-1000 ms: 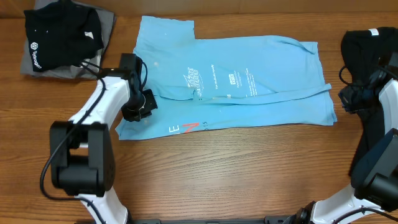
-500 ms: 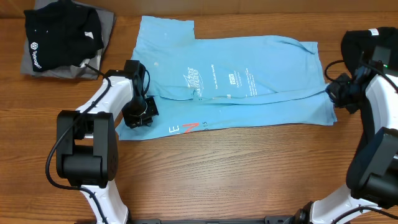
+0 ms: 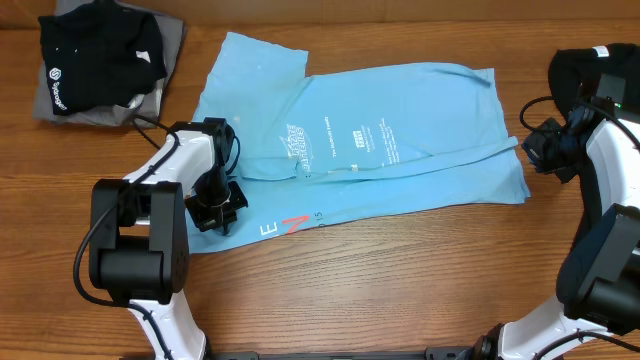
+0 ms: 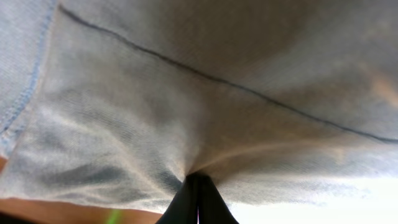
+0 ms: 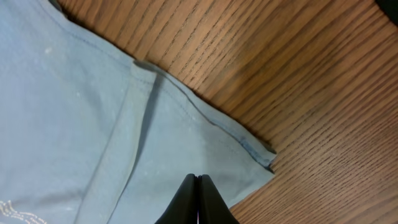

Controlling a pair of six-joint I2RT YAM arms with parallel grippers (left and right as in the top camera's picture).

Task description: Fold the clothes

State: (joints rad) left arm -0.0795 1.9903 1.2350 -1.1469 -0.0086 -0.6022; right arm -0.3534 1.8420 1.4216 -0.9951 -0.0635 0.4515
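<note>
L arm (image 3: 158, 168): white shell links, blk joint housings, thin blk cable looped nr wrist. L end effector (image 3: 216, 199): blk, boxy. Its fingers (image 4: 185, 202): dark, slim, tapered to pt. R arm (image 3: 606, 172): same white/blk build, blk cable, small green light nr wrist. R end effector (image 3: 533, 150): blk. Its fingers (image 5: 186, 202): dark, wedge-shaped. Big blk motor blocks low on both arms.

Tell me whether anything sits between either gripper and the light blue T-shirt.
Nothing visible does. The left gripper is shut, with the light blue T-shirt bunched at its fingers. The right gripper, also shut, sits directly over the shirt's hem near a corner. The black pile lies well aside.
</note>
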